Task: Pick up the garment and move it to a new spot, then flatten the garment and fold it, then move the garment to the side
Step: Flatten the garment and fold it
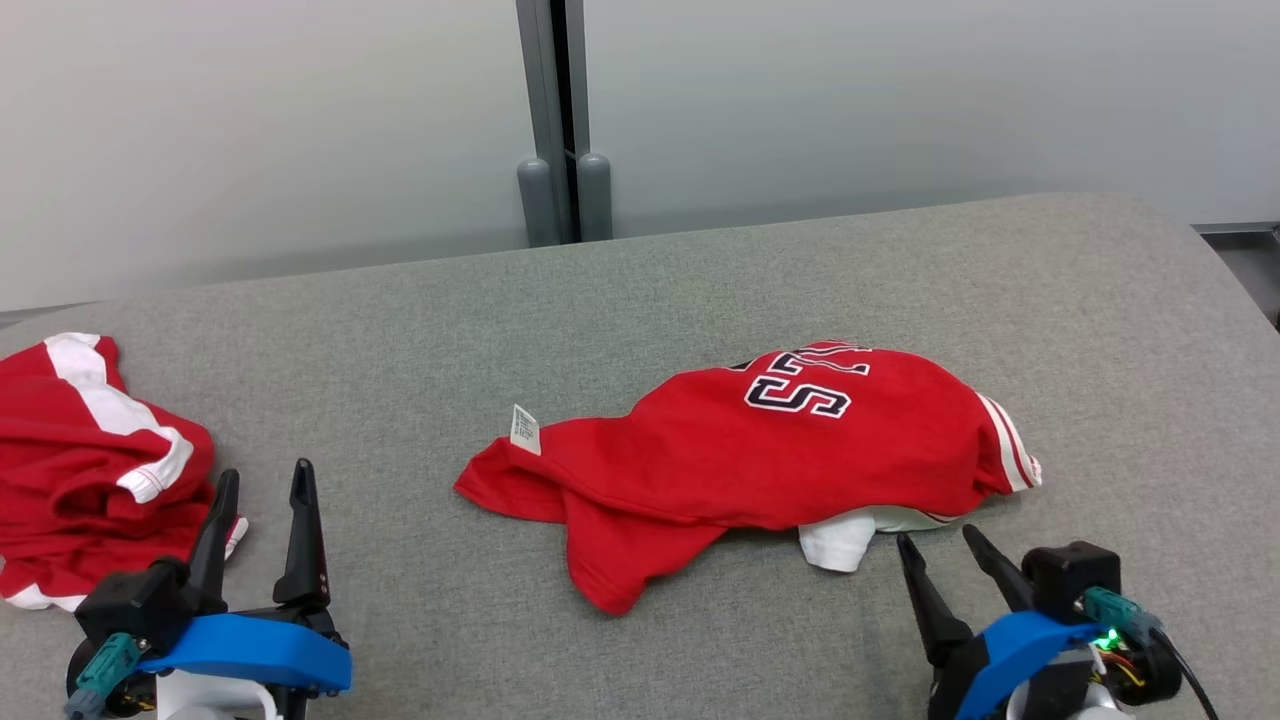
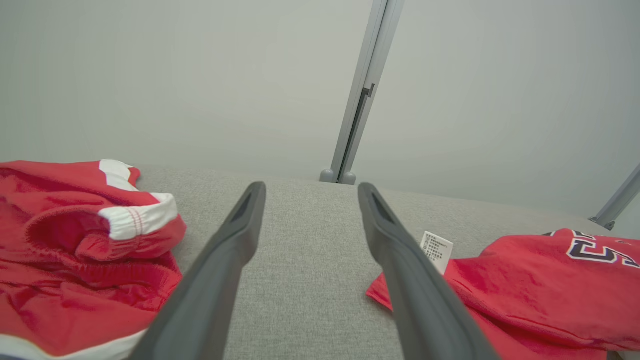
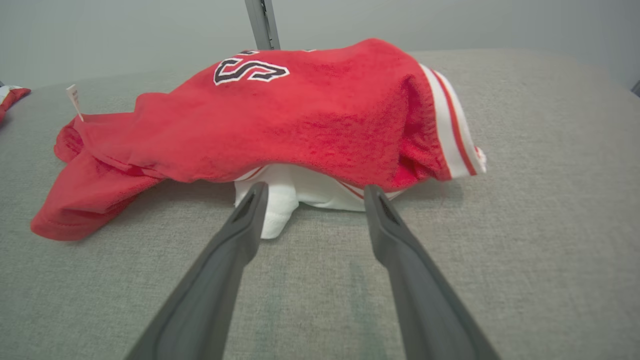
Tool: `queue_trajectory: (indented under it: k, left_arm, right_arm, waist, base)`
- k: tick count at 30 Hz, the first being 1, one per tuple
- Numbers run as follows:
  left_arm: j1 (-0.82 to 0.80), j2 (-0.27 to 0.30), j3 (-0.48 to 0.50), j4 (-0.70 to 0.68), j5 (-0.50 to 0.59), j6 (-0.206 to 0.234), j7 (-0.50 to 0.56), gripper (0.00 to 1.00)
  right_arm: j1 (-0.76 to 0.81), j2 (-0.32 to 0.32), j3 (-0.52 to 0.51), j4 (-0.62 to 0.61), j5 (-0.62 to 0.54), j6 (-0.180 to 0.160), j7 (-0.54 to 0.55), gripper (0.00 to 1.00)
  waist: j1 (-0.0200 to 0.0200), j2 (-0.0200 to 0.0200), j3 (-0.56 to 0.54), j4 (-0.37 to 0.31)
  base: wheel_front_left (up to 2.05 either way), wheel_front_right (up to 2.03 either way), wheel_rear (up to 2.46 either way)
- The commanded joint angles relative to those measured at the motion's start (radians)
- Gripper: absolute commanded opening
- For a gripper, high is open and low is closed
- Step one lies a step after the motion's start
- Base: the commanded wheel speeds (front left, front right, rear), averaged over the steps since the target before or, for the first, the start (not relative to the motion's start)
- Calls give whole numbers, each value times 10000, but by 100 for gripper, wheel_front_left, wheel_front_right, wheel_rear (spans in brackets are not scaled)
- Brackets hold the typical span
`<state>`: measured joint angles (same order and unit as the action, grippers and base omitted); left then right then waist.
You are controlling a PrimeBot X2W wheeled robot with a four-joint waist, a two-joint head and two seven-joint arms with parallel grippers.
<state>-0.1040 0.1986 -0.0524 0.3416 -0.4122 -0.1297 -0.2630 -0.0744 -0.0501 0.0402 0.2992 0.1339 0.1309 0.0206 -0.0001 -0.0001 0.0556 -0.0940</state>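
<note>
A crumpled red garment (image 1: pixel 760 450) with dark lettering, white sleeve stripes and a white tag (image 1: pixel 525 428) lies in the middle of the grey padded table (image 1: pixel 700 270). A white part pokes out under its near edge. My right gripper (image 1: pixel 935 535) stands open just short of that edge, holding nothing; in the right wrist view the garment (image 3: pixel 280 120) rises right beyond the gripper's (image 3: pixel 315 186) fingertips. My left gripper (image 1: pixel 266 470) is open and empty at the lower left. From the left wrist view, the gripper (image 2: pixel 310 186) points at bare table, with the garment (image 2: pixel 540 290) off to its right.
A second bunched red and white garment (image 1: pixel 90 460) lies at the table's left edge, close beside my left gripper, and appears as a red heap (image 2: pixel 75 250) in the left wrist view. A grey post (image 1: pixel 560 120) and pale wall stand behind the table. The table's right end curves away.
</note>
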Motion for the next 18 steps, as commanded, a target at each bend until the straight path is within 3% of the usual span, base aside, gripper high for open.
queue_trajectory:
  k: [1, 5, 12, 13, 14, 15, 18]
  left_arm:
    - [-109, 67, -54, -16, 5, -19, -24, 100]
    - [-330, 202, -185, -87, -102, -19, -24, 100]
    - [-663, 456, -374, -118, -324, -19, -24, 100]
    - [-688, 473, -383, -108, -363, -19, -24, 100]
    - [-702, 478, -381, -99, -363, -20, -24, 100]
    - [-693, 492, -352, -89, -354, -20, -24, 100]
    - [-569, 483, -205, -60, -354, -20, -24, 100]
  right_arm:
    - [-352, -6, 182, 289, 225, -1, -79, 100]
    - [-1223, -8, 811, 1583, 649, -1, -27, 100]
    - [-2700, -10, 993, 3794, 1145, -1, 115, 100]
    - [-2799, -6, 1192, 4066, 1290, -1, 294, 85]
    - [-2834, 7, 1527, 4320, 1500, 4, 589, 36]
    - [-2828, 68, 1853, 4503, 1643, 16, 815, 0]
    - [-2855, 60, 2232, 4663, 1677, 17, 1062, 0]
  waist:
    - [1, 1, 101, 65]
    - [1, 1, 517, 271]
    - [1, 1, 1103, 626]
    - [1, 1, 1125, 644]
    - [1, 1, 1136, 650]
    - [1, 1, 1135, 631]
    - [1, 1, 1069, 420]
  base:
    - [0, 0, 0]
    - [0, 0, 0]
    - [0, 0, 0]
    - [0, 0, 0]
    - [0, 0, 0]
    - [0, 0, 0]
    - [0, 0, 0]
